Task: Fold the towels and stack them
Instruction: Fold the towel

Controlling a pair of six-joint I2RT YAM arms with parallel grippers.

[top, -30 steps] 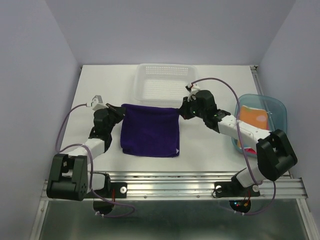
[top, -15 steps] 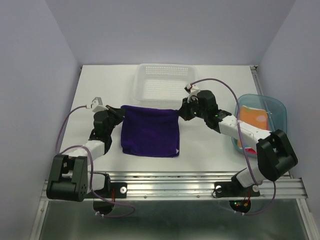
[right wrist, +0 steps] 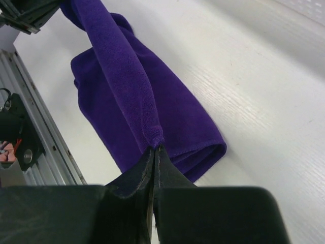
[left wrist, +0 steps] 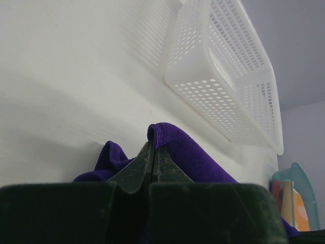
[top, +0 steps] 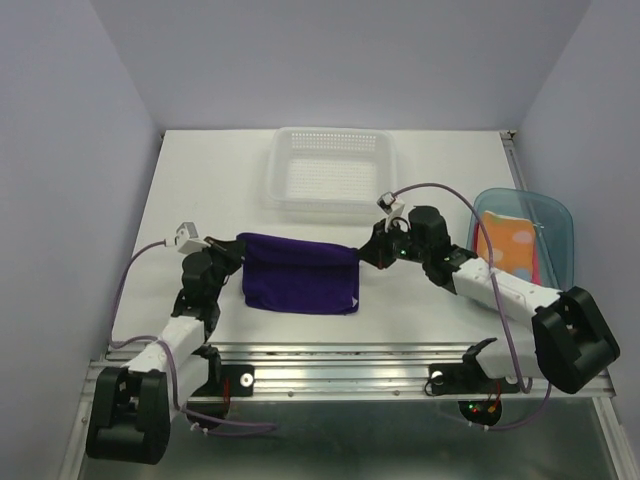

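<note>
The dark purple towel [top: 300,273] lies in the middle of the table, its far edge lifted off the surface. My left gripper [top: 238,246] is shut on the towel's far left corner [left wrist: 165,136]. My right gripper [top: 366,252] is shut on its far right corner [right wrist: 152,140]. In the right wrist view the held edge stretches as a taut band above the folded layers [right wrist: 167,109]. The orange polka-dot towel [top: 508,243] lies in the teal tray [top: 555,210] at the right. A sliver of the hot pink towel [top: 478,285] shows at the tray's near end.
A white perforated basket [top: 330,170] stands at the back centre, just beyond the lifted towel edge; it also shows in the left wrist view [left wrist: 223,76]. The metal rail [top: 350,365] runs along the near table edge. Purple cables loop from both arms.
Both grippers have pulled the towel's far edge toward the near side and lifted it, so the purple towel looks shorter front to back. Both arms have drawn back toward their bases.
</note>
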